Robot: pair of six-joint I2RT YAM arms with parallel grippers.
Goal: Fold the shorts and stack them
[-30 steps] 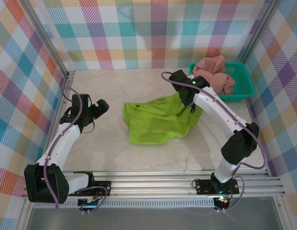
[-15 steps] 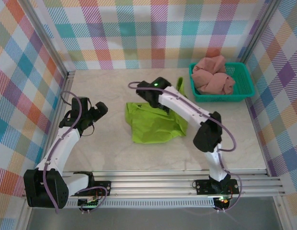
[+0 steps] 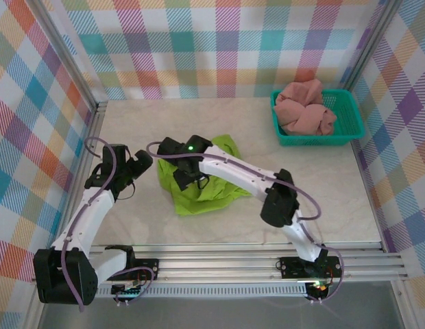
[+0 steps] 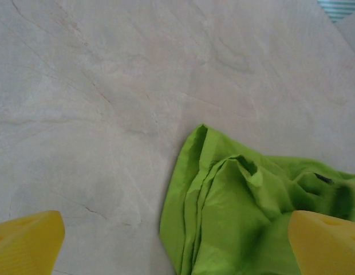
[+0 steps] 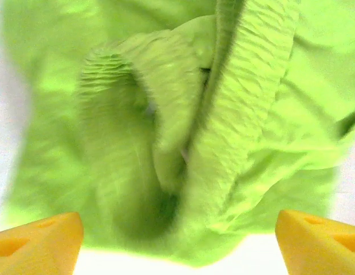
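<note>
The lime green shorts (image 3: 202, 192) lie bunched on the table left of centre. My right gripper (image 3: 186, 179) hangs over their left part, reaching across from the right. In the right wrist view its yellow fingers (image 5: 37, 240) stand wide apart above the gathered waist (image 5: 246, 114), so the right gripper (image 5: 177, 243) is open and clamps nothing. My left gripper (image 3: 147, 163) is open just left of the green shorts (image 4: 240, 217), its fingertips (image 4: 26, 240) straddling their edge without touching. The salmon pink shorts (image 3: 303, 108) sit crumpled in the teal basket.
The teal mesh basket (image 3: 351, 130) stands at the back right corner. Plaid walls and metal frame posts (image 3: 96, 113) close in the table on three sides. Bare marble-look tabletop (image 3: 322, 185) stretches right of the green shorts.
The right arm swept left across the table, dragging the green shorts from centre-right to left of centre, and its jaws opened. The left arm barely shifted.
</note>
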